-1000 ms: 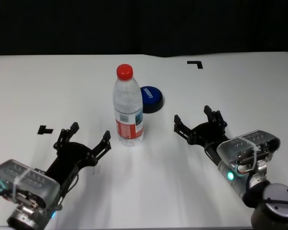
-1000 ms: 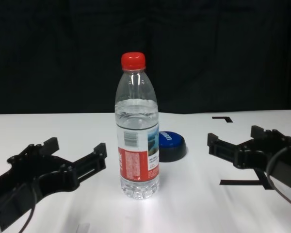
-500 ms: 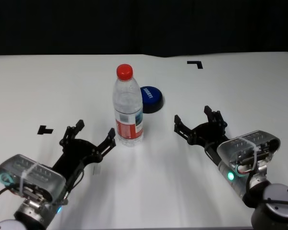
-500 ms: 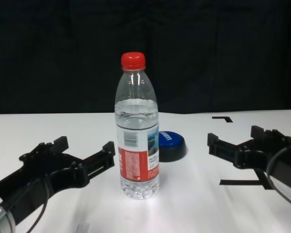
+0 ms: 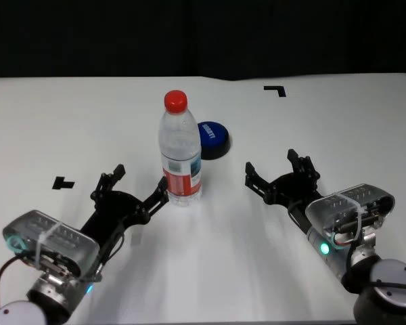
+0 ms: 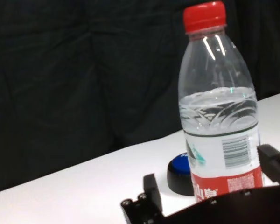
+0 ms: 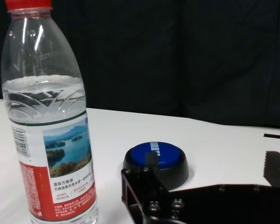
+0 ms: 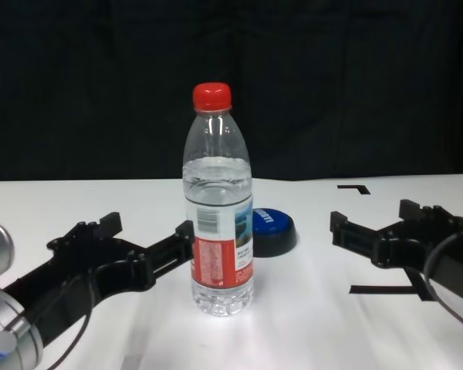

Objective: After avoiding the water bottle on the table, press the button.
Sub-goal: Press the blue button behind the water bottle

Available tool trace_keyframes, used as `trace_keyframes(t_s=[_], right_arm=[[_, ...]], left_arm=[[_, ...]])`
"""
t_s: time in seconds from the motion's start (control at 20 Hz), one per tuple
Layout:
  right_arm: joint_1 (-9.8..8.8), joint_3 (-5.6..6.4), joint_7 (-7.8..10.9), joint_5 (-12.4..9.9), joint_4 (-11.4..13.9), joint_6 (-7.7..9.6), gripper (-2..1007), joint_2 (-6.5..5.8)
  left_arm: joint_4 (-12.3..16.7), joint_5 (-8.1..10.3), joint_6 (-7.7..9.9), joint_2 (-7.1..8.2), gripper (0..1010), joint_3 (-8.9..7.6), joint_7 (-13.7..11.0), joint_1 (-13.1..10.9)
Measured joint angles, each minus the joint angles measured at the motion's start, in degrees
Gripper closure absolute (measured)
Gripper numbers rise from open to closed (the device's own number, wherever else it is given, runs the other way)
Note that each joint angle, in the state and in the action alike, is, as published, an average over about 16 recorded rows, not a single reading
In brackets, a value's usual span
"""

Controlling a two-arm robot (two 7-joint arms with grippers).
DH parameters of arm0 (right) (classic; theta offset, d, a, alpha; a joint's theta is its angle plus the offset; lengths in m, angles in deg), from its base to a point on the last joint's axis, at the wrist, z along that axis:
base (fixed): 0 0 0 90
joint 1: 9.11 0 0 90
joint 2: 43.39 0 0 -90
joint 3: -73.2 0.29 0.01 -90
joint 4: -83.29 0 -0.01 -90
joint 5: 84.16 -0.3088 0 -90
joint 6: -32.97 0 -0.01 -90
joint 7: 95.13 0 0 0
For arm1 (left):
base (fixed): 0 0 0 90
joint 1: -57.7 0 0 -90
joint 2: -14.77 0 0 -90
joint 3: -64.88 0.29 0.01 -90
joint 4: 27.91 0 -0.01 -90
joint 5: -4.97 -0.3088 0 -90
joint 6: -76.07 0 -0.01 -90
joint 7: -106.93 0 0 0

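Head view showed the water bottle [image 5: 181, 150] standing upright on the white table [image 5: 68, 122], with the blue button [image 5: 213, 138] just behind it and slightly toward the robot's right. The left gripper [image 5: 134, 187] lay low over the table with its fingers spread wide and nothing held; its right-hand fingertip sat right against the bottle's lower label, though actual contact could not be confirmed. The right gripper [image 5: 279, 172] rested well to the right of the bottle, also wide open and empty, pointing toward the button. A black tape mark [image 5: 275, 89] lay at the far right of the table
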Motion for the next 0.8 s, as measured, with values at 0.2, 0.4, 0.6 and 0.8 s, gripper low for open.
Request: trace_keyframes(t_s=[0.2, 0.4, 0.6, 0.8], right_arm=[[0.0, 0.0, 0.0, 0.0, 0.0, 0.0, 2, 0.0], [0.0, 0.0, 0.0, 0.0, 0.0, 0.0, 2, 0.0], [0.0, 0.0, 0.0, 0.0, 0.0, 0.0, 2, 0.0], [0.0, 0.0, 0.0, 0.0, 0.0, 0.0, 2, 0.0]], left_arm=[[-0.5, -0.02, 0.03, -0.08, 7, 0.32, 0.0, 0.6], [-0.9, 0.0, 0.0, -0.15, 7, 0.62, 0.0, 1.1], [-1.2, 0.04, -0.1, -0.19, 7, 0.92, -0.1, 1.6], [-1.5, 0.08, -0.23, -0.21, 7, 1.22, -0.2, 2.0]])
